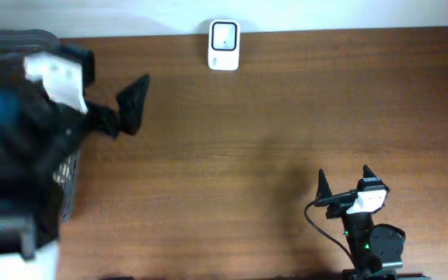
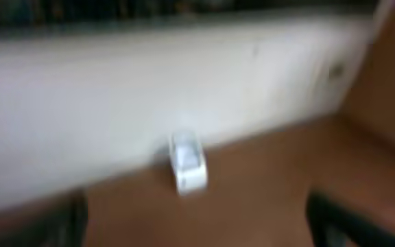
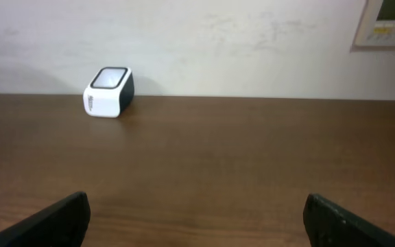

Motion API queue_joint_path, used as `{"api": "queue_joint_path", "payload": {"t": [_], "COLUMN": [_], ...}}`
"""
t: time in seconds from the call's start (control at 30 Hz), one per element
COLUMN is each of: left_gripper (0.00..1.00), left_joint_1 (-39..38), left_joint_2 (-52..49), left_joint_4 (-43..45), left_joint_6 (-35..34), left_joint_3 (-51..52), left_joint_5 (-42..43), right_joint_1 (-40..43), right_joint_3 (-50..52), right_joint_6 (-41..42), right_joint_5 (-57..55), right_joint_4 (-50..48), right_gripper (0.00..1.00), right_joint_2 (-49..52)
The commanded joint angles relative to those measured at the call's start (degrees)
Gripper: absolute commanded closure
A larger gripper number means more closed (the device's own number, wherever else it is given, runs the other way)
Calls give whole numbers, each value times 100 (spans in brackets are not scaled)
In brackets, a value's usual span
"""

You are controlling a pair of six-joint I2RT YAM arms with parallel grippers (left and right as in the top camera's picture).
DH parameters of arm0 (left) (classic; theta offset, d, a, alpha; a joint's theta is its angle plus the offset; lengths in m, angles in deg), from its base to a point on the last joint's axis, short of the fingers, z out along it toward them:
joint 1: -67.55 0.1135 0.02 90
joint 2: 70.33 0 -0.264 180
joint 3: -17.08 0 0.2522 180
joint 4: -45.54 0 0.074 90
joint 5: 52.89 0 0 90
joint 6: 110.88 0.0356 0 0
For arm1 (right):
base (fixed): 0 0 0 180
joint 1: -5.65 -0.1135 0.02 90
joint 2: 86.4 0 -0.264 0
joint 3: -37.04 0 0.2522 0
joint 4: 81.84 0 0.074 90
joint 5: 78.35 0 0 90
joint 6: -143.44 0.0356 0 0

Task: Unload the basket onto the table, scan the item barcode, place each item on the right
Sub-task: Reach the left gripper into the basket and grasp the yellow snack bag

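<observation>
blurred black left arm (image 1: pixel 22 132) fills the left side of the overhead frame, above a dark wire-mesh basket (image 1: pixel 70 183). risk first: no barcoded item shows in any view. it may be in the basket, i cannot tell, so a grab could close on nothing. a fast swing of that arm could also clip the basket or knock the small white box-shaped barcode scanner (image 1: pixel 224 45) askew. the scanner sits top centre on the brown wooden desk (image 1: pixel 232 155), at its far edge by the wall. left fingers (image 1: pixel 133 105), apart and empty, hang upper left, well apart from it. right fingers (image 1: pixel 322 185), also apart and empty, sit lower right, well apart too.
</observation>
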State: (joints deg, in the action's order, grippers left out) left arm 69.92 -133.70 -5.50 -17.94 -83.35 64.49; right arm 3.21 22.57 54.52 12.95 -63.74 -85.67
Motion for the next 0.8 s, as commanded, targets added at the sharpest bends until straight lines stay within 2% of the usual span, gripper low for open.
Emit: {"api": "queue_joint_path", "payload": {"t": [0.0, 0.07, 0.1, 0.13, 0.2, 0.23, 0.27, 0.3, 0.33, 0.43, 0.6, 0.77], "left_gripper": [1, 1, 1, 1, 1, 1, 1, 1, 1, 1, 1, 0], "left_joint_1": [610, 1624, 2455, 2758, 3088, 3169, 3189, 3189, 3189, 3193, 3193, 3193], "left_joint_2": [-1576, -2153, -2426, -2553, -2721, -2811, -2916, -3021, -3134, -3526, -4212, -4671], "left_joint_4": [-1650, -1790, -1816, -2006, -2658, -2872, -3145, -3362, -3469, -3827, -3788, -2953], "left_joint_6": [-144, -1333, -1687, -1685, -1687, -2055, -2769, -3270, -3467, -3735, -3768, -3770], "left_joint_3": [-2479, -2931, -2931, -2931, -2929, -2929, -2914, -2855, -2785, -2566, -2015, -1165], "left_joint_5": [-1023, -1727, -1775, -1775, -1926, -2608, -3475, -3982, -4089, -4072, -4072, -4072], "right_joint_1": [26, 26, 26, 26, 26, 26, 26, 26, 26, 26, 26, 26], "right_joint_3": [39, 39, 39, 39, 39, 39, 39, 39, 39, 39, 39, 39], "right_joint_6": [2, 2, 2, 2, 2, 2, 2, 2, 2, 2, 2, 2], "right_joint_5": [-31, -31, -31, -31, -31, -31, -31, -31, -31, -31, -31, -31], "right_joint_4": [22, 22, 22, 22, 22, 22, 22, 22, 22, 22, 22, 22], "right_gripper": [1, 2, 2, 2, 1, 2, 1, 1, 2, 2, 2, 2], "right_joint_2": [-44, -44, -44, -42, -42, -44, -42, -42, -44, -42, -42, -42]}}
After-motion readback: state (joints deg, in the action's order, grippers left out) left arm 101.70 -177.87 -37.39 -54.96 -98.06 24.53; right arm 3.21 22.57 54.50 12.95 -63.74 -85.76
